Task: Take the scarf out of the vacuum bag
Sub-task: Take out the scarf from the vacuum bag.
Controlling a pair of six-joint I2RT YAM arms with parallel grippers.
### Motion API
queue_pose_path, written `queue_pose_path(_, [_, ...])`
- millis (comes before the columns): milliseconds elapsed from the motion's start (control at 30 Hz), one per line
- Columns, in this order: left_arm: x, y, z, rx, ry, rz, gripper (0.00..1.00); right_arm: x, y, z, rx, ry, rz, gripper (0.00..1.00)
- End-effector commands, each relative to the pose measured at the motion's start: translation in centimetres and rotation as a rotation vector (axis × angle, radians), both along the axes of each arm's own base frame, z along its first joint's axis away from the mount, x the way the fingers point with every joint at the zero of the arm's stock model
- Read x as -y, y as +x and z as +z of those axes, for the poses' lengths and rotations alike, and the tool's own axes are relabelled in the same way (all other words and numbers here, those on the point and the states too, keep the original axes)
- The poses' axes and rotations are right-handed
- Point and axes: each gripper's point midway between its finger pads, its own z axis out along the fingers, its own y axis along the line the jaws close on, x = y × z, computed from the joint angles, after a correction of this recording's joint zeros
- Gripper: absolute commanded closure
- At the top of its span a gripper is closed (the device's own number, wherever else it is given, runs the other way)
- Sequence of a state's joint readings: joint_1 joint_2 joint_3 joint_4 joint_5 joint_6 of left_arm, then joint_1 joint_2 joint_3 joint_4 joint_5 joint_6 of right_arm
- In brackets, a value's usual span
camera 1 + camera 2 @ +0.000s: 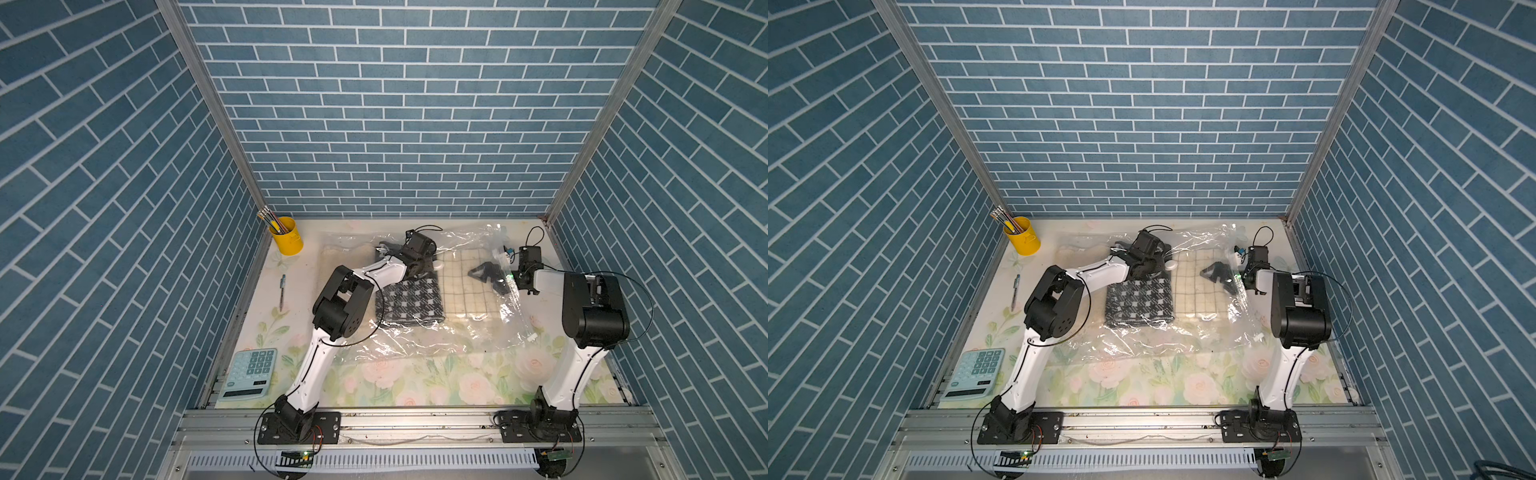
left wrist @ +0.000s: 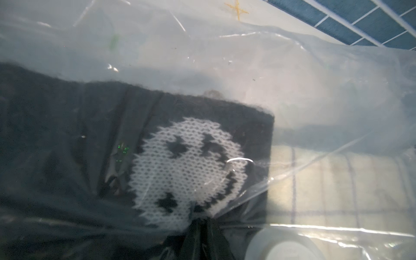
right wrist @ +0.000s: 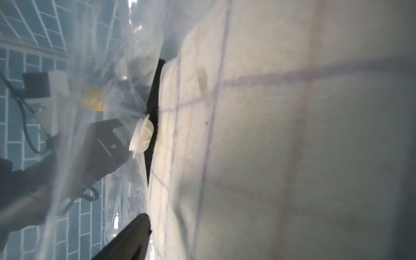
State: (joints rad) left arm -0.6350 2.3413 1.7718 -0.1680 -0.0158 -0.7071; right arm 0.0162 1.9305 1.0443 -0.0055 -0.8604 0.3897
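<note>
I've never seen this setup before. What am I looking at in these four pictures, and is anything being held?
This is a two-armed robot at a flowered table. Both top views look down from overhead; the other two come from a camera on each wrist. A clear vacuum bag lies flat, with a black-and-white scarf and a cream checked cloth inside. Nearby are a yellow pencil cup, a pen and a calculator. The left gripper is shut, pinching bag plastic over the scarf. The right gripper is open over the cream cloth, holding nothing.

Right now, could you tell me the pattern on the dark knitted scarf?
The dark knitted scarf: black-and-white checks, clearest in a top view.
</note>
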Motion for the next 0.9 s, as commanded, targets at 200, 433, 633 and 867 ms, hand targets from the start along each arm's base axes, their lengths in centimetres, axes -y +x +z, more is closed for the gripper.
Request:
queue_pose_path(200, [-1.0, -3.4, -6.7, -0.189, 0.099, -0.031, 0.88, -4.4, -4.5, -1.4, -0.155, 0.140, 0.100, 0.31])
queue_pose_path(433, [-1.1, -3.5, -6.6, -0.190, 0.102, -0.028, 0.88, -4.8, -4.2, -1.2, -0.149, 0.175, 0.110, 1.00])
queue_pose_path(633, [-1.3, -3.7, -6.6, -0.189, 0.107, -0.024, 0.87, -3.3, -3.4, -0.3, -0.110, 0.125, 0.067, 1.00])
queue_pose_path(867, [-1.4, -3.7, -6.6, -0.190, 0.110, -0.022, 0.87, 1.6, -2.6, -1.2, -0.108, -0.091, -0.073, 1.00])
